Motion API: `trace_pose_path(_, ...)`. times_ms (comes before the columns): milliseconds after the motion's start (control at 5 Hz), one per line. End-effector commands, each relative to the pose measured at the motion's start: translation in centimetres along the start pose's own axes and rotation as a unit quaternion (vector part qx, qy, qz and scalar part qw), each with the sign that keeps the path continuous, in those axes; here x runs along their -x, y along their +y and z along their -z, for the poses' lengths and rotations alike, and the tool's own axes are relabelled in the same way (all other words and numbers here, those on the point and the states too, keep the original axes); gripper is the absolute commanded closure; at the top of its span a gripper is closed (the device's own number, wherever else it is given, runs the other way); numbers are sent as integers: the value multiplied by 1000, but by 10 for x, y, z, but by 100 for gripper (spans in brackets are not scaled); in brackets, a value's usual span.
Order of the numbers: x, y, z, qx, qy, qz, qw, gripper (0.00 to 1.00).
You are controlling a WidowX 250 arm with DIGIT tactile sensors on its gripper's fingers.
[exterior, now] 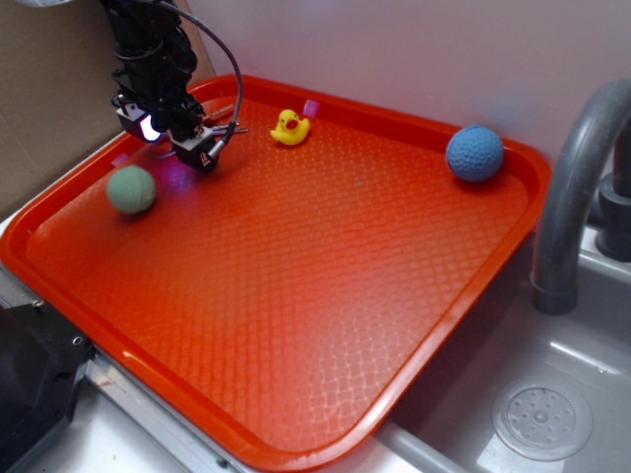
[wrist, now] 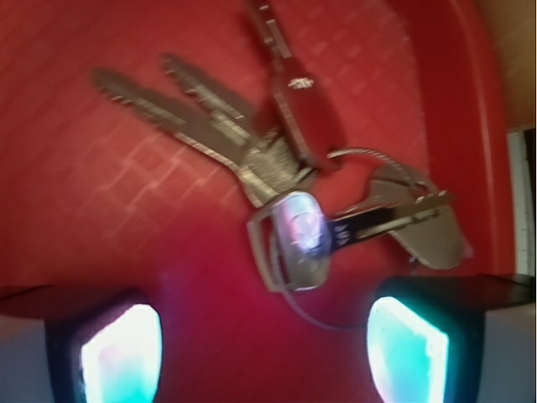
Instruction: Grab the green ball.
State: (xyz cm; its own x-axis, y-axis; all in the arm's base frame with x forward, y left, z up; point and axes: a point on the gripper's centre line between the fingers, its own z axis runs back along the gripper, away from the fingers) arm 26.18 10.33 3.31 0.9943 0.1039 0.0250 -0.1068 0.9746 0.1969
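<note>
Approach step: my gripper (exterior: 202,148), jaws wide and empty, hangs over the keys (wrist: 285,168); the green ball (exterior: 131,189) sits beside it on the tray (exterior: 296,325), requiring lateral repositioning before descent.

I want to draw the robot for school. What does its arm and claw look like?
The arm is black and chunky, with a thin black cable looping beside it. A small white-purple light glows near the gripper. In the wrist view, its two fingertips look black with glowing pale turquoise pads.
</note>
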Motion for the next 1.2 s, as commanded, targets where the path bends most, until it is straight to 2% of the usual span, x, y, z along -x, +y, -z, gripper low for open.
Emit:
trace_pose_path(0, -3, 22, -28, -4, -34, -27, 999, 0)
trace_pose_path(200, 5, 25, -30, -13, -27, -26, 999, 0)
trace_pose_path(400, 20, 32, -27, -35, -3, -19, 999, 0)
trace_pose_path(600, 37, 45, -29, -57, 34, -15, 998, 0)
trace_pose_path(800, 51, 46, -34, -62, 55, 1, 997, 0)
trace_pose_path(1000, 64, 52, -48, -47, 58, 5, 997, 0)
